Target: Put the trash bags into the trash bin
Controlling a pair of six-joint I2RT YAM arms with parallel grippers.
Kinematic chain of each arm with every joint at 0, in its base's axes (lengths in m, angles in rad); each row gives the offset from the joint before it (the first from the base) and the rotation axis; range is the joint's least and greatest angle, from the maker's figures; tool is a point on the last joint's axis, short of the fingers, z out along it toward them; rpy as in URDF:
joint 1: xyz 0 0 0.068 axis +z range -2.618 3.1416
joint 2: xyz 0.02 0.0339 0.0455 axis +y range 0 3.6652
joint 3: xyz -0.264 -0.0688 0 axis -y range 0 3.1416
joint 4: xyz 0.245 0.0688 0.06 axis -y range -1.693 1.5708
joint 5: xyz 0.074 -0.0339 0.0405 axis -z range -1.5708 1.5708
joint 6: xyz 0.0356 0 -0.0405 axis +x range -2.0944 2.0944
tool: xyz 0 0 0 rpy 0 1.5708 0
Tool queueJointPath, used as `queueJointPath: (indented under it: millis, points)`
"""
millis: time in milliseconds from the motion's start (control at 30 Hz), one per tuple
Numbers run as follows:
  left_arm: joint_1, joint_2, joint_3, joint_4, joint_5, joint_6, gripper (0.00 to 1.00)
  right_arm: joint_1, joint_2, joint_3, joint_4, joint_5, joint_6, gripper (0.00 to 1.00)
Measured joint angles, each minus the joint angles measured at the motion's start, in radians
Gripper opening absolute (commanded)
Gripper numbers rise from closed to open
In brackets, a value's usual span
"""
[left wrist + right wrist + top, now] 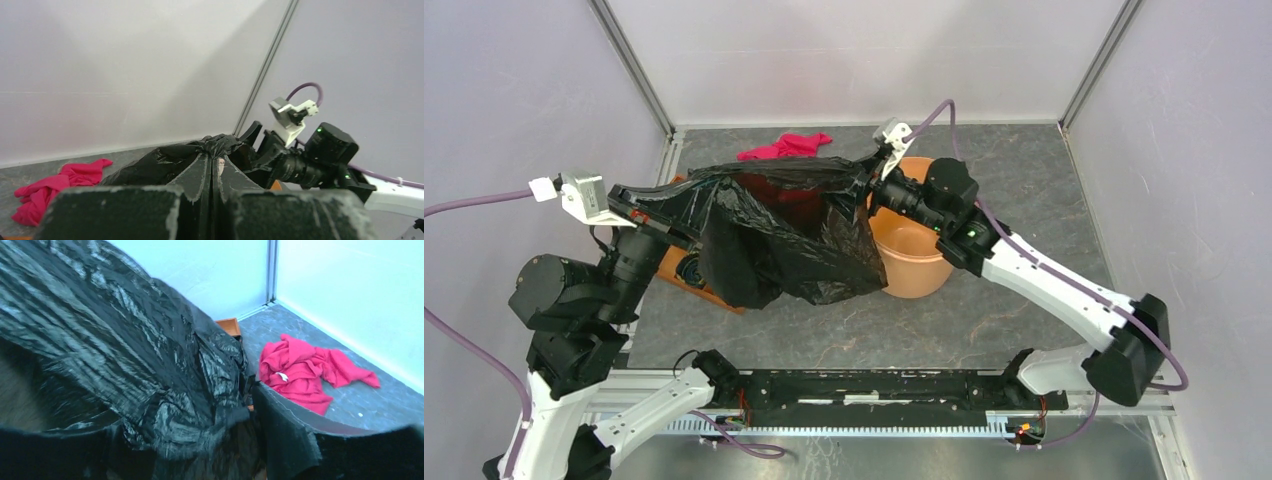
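The trash bag hangs stretched between both arms above the table. Its top edge is taut, and its lower edge sags over the tray and across the bin's left rim. The bin stands upright, its mouth mostly uncovered. The left gripper is clamped on the bag's left corner. The right gripper, at the bunched right end, has its jaws apart. A pink cloth lies near the back wall. Bare table spreads to the right of the bin and in front of it.
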Motion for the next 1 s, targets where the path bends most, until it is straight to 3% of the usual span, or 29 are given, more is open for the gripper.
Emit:
queueJointPath:
  millis: [67, 167, 333, 700, 1000]
  points:
    - [0.000, 0.000, 0.001, 0.005, 0.002, 0.000, 0.02, 0.001, 0.037, 0.001, 0.048, -0.020, 0.022, 0.27]
    - [0.000, 0.009, 0.013, 0.021, 0.003, 0.000, 0.02, -0.001, 0.062, 0.002, 0.079, -0.035, 0.060, 0.02]
    - [0.000, 0.079, 0.061, 0.109, 0.034, 0.000, 0.02, -0.002, 0.005, 0.029, 0.058, 0.037, 0.041, 0.01]
    - [0.000, 0.463, 0.255, 0.405, 0.323, -0.065, 0.02, -0.021, -0.246, 0.249, -0.096, 0.359, -0.093, 0.01]
    - [0.000, 0.596, 0.270, 0.517, 0.372, -0.212, 0.02, -0.021, -0.396, 0.192, -0.193, 0.548, -0.270, 0.01]
